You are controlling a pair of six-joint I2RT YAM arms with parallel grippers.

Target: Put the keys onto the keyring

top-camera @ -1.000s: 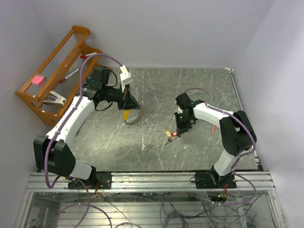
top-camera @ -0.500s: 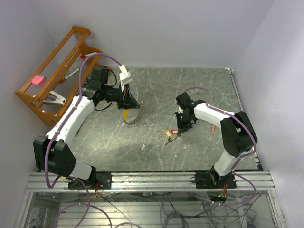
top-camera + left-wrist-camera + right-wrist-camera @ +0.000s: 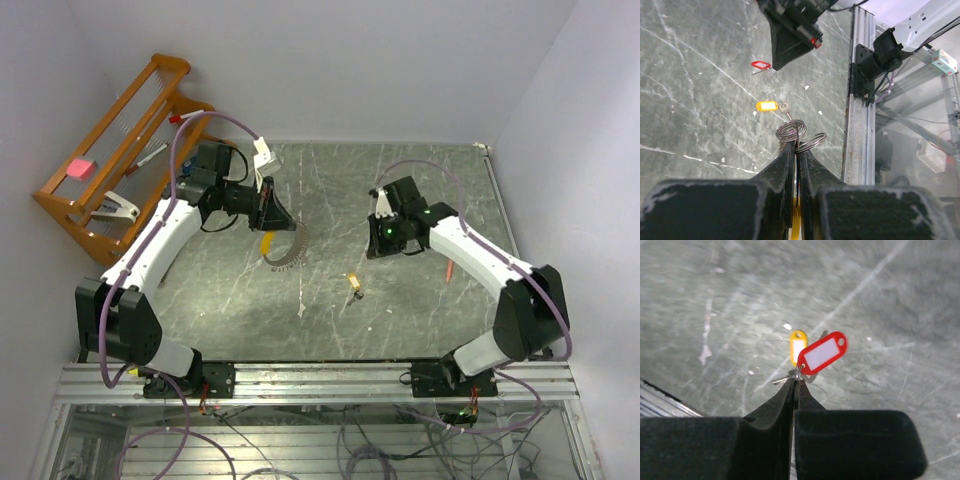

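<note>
My left gripper (image 3: 275, 222) is shut on the keyring (image 3: 286, 252), a silvery coiled ring with a yellow-orange tag (image 3: 264, 243), and holds it above the table's left middle. In the left wrist view the coils (image 3: 790, 131) stick out past the shut fingertips (image 3: 788, 152). My right gripper (image 3: 373, 247) is shut on the small ring of the red-headed key (image 3: 822, 352), lifted off the table. That key also shows in the left wrist view (image 3: 761, 64). The brass-yellow key (image 3: 353, 283) lies flat on the table, below the red one in the right wrist view (image 3: 798, 346).
A wooden rack (image 3: 110, 160) with a pink block (image 3: 78, 168) and a white clip (image 3: 118, 207) stands at the back left. A thin red stick (image 3: 450, 270) lies under the right arm. An aluminium rail (image 3: 320, 380) runs along the near edge.
My right gripper has closed on the red-headed key, lifted it and moved back, away from the brass-yellow key. The left arm and keyring have barely moved.
</note>
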